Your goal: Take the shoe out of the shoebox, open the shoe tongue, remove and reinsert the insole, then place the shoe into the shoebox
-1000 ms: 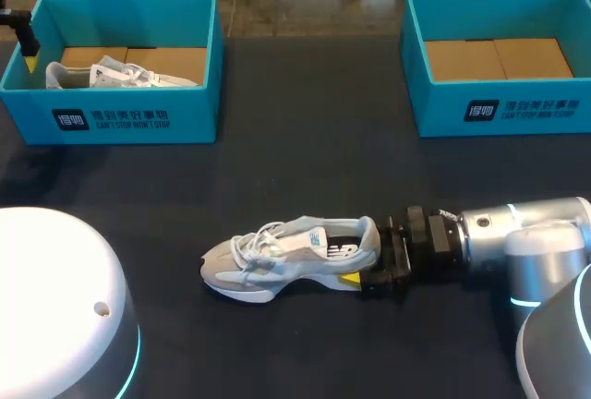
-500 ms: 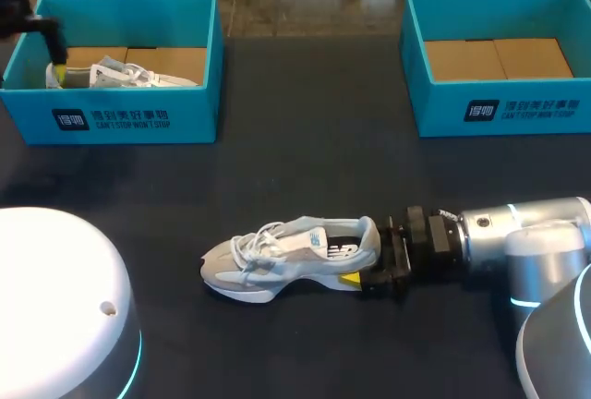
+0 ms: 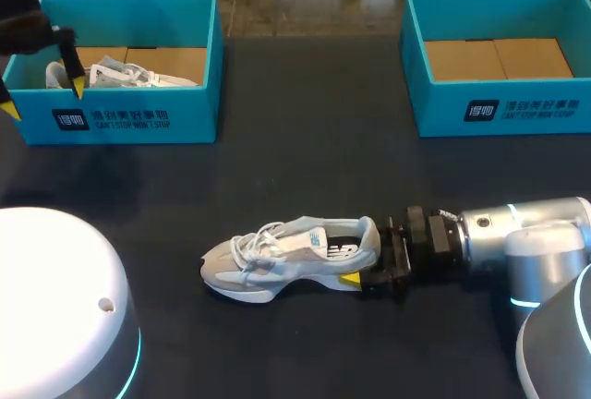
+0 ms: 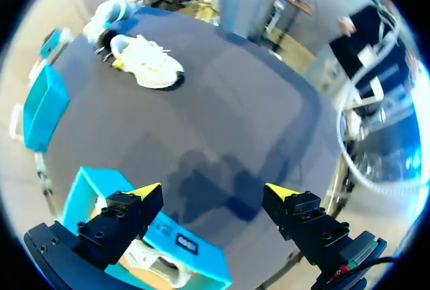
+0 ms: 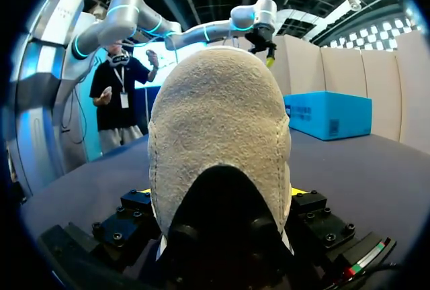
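Pinched the suede heel of the grey-and-white lace-up sneaker [image 3: 291, 256] in the right gripper [image 3: 377, 256], sole down on the dark table [image 3: 305, 159], outside both boxes. Saw both fingers pressing that heel only in the right wrist view; one yellow tip from the head. Held the left gripper [image 3: 43, 96] spread wide, grasping nothing, over the front corner of the left teal cardboard shoebox [image 3: 138, 117], a second pale sneaker [image 3: 120, 74] inside. Noted dark print on each teal front, also the right teal shoebox [image 3: 499, 108]; left unread.

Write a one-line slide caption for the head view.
Right gripper clamps the heel of a pale shoe lying on the dark table; left gripper hangs open at the left shoebox corner.
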Controlling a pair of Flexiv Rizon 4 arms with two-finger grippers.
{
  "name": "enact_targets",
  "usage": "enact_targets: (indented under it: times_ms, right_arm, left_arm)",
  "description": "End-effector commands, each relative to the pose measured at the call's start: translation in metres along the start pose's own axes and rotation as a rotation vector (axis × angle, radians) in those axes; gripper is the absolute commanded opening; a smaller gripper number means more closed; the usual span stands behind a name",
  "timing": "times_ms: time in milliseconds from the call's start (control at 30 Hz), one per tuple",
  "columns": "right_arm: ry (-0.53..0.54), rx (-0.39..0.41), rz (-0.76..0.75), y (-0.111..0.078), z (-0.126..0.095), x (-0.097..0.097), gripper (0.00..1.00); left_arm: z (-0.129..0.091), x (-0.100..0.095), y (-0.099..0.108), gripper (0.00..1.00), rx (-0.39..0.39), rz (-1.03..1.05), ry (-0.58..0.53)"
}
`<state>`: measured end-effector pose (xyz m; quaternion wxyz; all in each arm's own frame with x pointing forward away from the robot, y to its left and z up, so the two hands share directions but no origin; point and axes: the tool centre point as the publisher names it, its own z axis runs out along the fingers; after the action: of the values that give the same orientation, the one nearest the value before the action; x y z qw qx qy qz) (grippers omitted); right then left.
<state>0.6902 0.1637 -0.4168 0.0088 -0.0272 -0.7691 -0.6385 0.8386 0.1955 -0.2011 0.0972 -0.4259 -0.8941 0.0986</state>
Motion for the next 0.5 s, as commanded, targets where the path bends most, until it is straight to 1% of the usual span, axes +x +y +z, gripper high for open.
enact_targets:
  times_ms: [33,67,100,133,167,200,233,267,300,500]
  right_arm:
    - [0.002,0.004,0.001,0.001,0.001,0.001,0.0]
    - [0.002,0.004,0.001,0.001,0.001,0.001,0.0]
    - [0.002,0.004,0.001,0.001,0.001,0.001,0.0]
    - [0.002,0.004,0.001,0.001,0.001,0.001,0.0]
    - [0.002,0.004,0.001,0.001,0.001,0.001,0.0]
    - [0.002,0.004,0.001,0.001,0.001,0.001,0.0]
    - [0.002,0.004,0.001,0.001,0.001,0.001,0.0]
    - [0.002,0.004,0.001,0.001,0.001,0.001,0.0]
    - [0.002,0.004,0.001,0.001,0.001,0.001,0.0]
    - [0.002,0.004,0.001,0.001,0.001,0.001,0.0]
  left_arm:
    - [0.009,0.0,-0.021,1.0,0.018,-0.134,-0.041]
    - [0.012,-0.001,-0.031,1.0,0.02,-0.165,-0.03]
    - [0.017,0.001,-0.044,1.0,0.001,-0.2,-0.042]
    - [0.021,-0.001,-0.056,1.0,-0.028,-0.278,-0.064]
    - [0.023,-0.001,-0.068,1.0,0.011,-0.358,-0.045]
    - [0.026,-0.002,-0.082,1.0,0.004,-0.49,-0.029]
    - [0.029,-0.002,-0.091,1.0,-0.036,-0.572,-0.062]
    - [0.034,0.0,-0.109,1.0,-0.063,-0.653,-0.106]
    - [0.035,0.001,-0.116,1.0,-0.083,-0.663,-0.128]
    - [0.035,0.001,-0.116,1.0,-0.083,-0.663,-0.128]
